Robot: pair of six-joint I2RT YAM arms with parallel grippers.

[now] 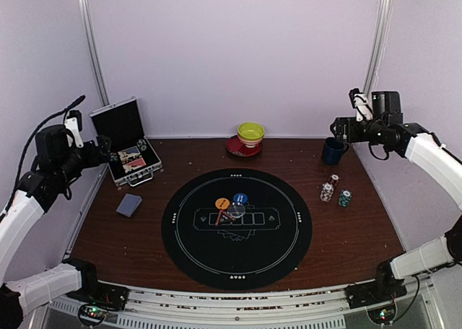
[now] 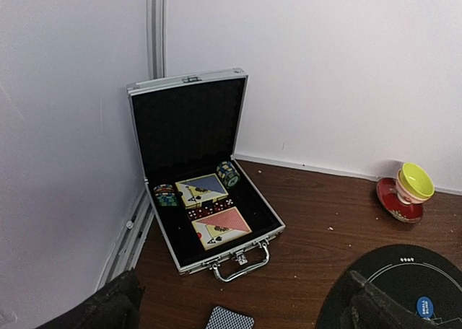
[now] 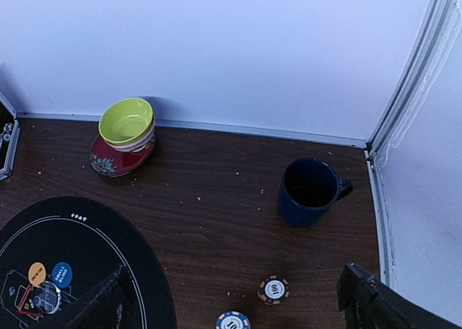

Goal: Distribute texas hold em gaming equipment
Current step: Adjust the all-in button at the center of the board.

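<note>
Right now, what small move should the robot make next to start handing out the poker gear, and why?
Probably lower the left gripper toward the grey-blue deck. That gripper hangs open and empty above the table's left side, and the deck lies flat on the wood just left of the black mat, closer to this arm than to the other.

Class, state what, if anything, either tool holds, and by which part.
Nothing is held: the left tool and the right tool are both open and empty.
</note>
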